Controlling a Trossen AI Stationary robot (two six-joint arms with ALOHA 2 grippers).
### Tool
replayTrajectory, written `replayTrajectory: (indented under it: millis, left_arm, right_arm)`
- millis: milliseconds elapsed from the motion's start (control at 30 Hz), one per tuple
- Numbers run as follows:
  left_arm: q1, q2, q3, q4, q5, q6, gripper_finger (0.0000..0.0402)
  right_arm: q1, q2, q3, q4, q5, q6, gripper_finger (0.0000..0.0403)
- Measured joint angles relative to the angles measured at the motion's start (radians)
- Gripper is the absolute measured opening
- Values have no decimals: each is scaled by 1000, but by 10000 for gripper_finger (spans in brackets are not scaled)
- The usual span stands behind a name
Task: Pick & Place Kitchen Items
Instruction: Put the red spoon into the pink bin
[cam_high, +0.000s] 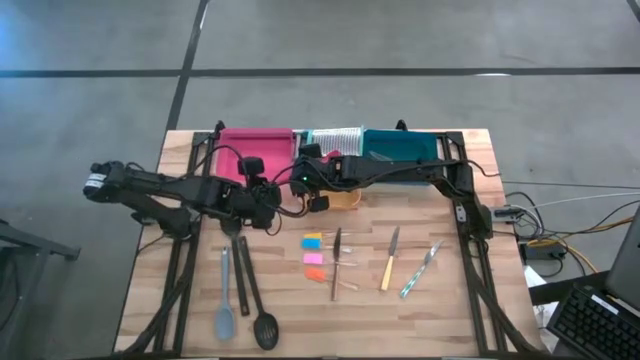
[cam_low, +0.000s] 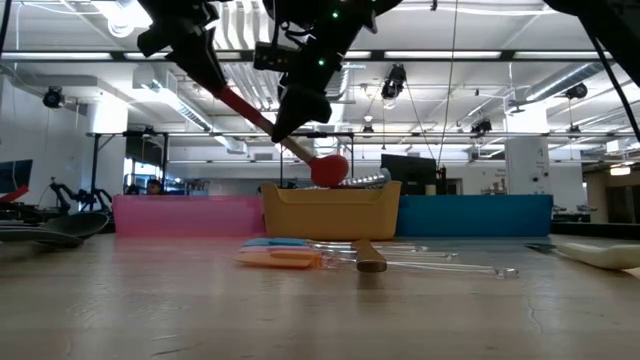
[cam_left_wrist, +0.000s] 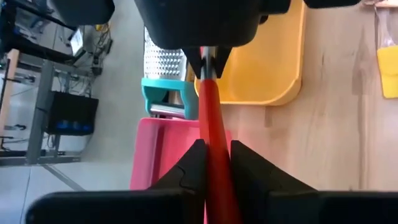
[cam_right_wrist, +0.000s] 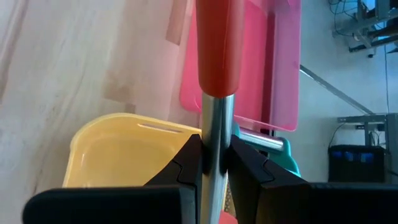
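A red-handled spoon with a metal shaft is held in the air between both grippers; the low view shows its red handle slanting down to a red bowl above the yellow tray. My left gripper is shut on the red handle. My right gripper is shut on the metal shaft. A grey-blue spoon, a black slotted spoon, small knives and tiny coloured pieces lie on the table. My left gripper pinches the spoon's red handle between its two fingers, which lie across it. The spoon is lifted clear of the table and slants down away from the gripper. My right gripper pinches the bare metal shaft just below the end of the red handle, between its two fingers. The fingers lie across the shaft. The spoon is clear of the table, its bowl end over the yellow tray.
A pink tray, a teal tray and a silver grater stand along the far edge, with the yellow tray just in front. A yellow-handled knife and a green-handled knife lie at the near right.
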Motion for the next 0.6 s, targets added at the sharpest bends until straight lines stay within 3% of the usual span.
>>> replayTrajectory:
  millis: [300, 500, 600]
  left_arm:
    - [6, 1, 0, -19, 33, -80, 59]
    - [9, 3, -2, -38, 155, -85, 166]
    - [10, 7, -2, -37, 152, -90, 197]
  right_arm:
    - [1, 2, 3, -2, -4, -8, 40]
    - [4, 2, -2, -9, -7, -28, 39]
    - [3, 2, -2, -7, -4, -25, 39]
